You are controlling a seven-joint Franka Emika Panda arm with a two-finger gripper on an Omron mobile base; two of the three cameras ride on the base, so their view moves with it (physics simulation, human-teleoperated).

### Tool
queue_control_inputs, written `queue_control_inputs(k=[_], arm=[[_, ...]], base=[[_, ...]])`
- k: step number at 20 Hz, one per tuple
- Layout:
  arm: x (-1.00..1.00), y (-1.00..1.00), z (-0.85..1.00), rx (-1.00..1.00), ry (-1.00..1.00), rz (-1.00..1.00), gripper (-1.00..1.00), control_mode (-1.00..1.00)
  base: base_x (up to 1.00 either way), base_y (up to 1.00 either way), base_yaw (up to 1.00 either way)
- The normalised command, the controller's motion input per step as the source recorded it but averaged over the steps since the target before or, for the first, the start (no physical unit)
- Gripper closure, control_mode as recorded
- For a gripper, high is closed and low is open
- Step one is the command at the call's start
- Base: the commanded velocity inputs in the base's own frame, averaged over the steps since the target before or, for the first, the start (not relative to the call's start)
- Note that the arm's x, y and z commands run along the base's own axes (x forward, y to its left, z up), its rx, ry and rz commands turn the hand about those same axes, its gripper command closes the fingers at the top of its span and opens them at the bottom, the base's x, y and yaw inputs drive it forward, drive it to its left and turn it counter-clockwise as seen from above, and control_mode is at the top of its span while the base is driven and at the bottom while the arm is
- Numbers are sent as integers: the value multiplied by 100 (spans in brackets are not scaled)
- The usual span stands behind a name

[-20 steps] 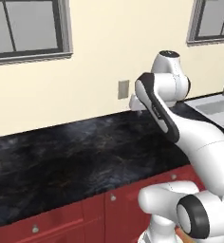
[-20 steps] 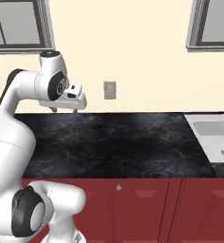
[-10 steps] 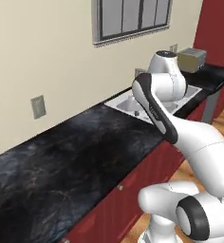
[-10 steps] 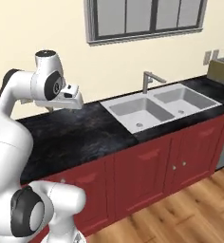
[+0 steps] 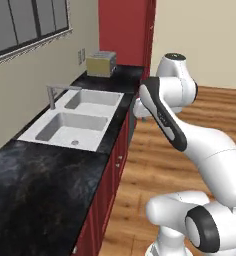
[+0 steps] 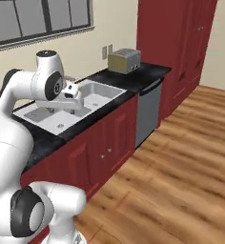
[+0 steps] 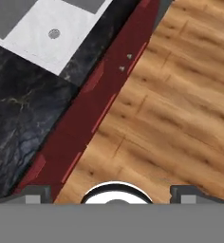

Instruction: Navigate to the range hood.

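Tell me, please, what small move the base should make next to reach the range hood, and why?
Probably keep turning and driving on: these views hold the white double-basin sink, the beige metal toaster and the tall dark red cabinet, but no cooktop or hood.

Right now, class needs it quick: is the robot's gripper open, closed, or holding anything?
Gripper: open, its fingertips set wide apart in the hand view, holding nothing, over the wooden floor.

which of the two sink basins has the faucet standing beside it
Neither alone: it stands midway between the two. The faucet rises from the wall-side rim level with the divider and its spout reaches over that; the two basins share it.
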Motion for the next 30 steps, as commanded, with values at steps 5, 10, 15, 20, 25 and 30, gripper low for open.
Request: queue_control_inputs(k=[5, 10, 15, 20, 25, 30], arm=[[0, 0, 0, 0, 0, 0, -100, 100], [0, 0, 0, 0, 0, 0, -100, 100], [0, 0, 0, 0, 0, 0, -100, 100], [0, 0, 0, 0, 0, 0, -100, 100], [0, 0, 0, 0, 0, 0, -100, 100], [0, 0, 0, 0, 0, 0, -100, 100]], base=[[30, -64, -68], [43, -54, -55], [57, -50, -42], [30, -47, -18], [56, -6, -7], [100, 29, -10]])
